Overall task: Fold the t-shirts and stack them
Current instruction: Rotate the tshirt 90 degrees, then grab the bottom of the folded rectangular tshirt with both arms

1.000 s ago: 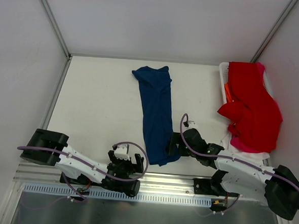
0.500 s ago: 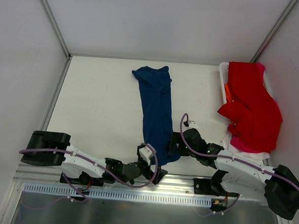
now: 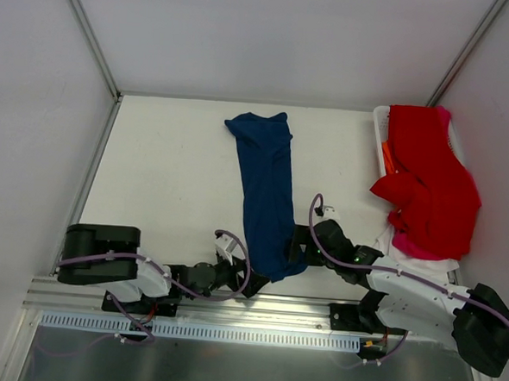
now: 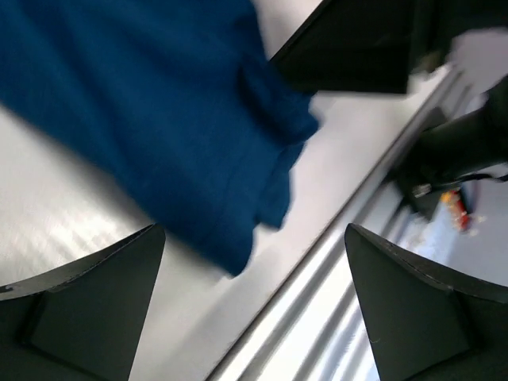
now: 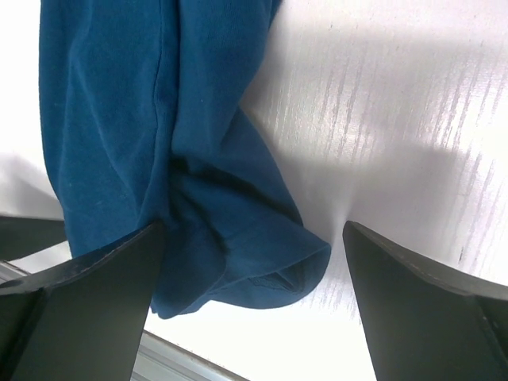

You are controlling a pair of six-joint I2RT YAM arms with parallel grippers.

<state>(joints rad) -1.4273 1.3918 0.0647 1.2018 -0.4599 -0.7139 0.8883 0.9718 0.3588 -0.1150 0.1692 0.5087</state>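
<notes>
A navy blue t-shirt (image 3: 266, 191) lies folded into a long narrow strip down the middle of the table. Its near end shows in the left wrist view (image 4: 159, 135) and in the right wrist view (image 5: 159, 151). My left gripper (image 3: 250, 283) is open and low at the strip's near left corner; in its own view (image 4: 254, 309) the cloth lies just beyond the fingers. My right gripper (image 3: 296, 245) is open at the strip's near right edge, with the rolled hem between its fingers (image 5: 254, 309). A red t-shirt (image 3: 428, 179) lies heaped over pink and white cloth at the right.
A white plastic basket (image 3: 380, 129) stands at the back right under the red heap. The metal rail (image 3: 256, 310) runs along the table's near edge, also in the left wrist view (image 4: 317, 286). White walls (image 3: 264, 36) close in the back and sides.
My left gripper has swung from left of the strip to its near left corner and turned toward the cloth. The right gripper and the shirt have hardly moved.
</notes>
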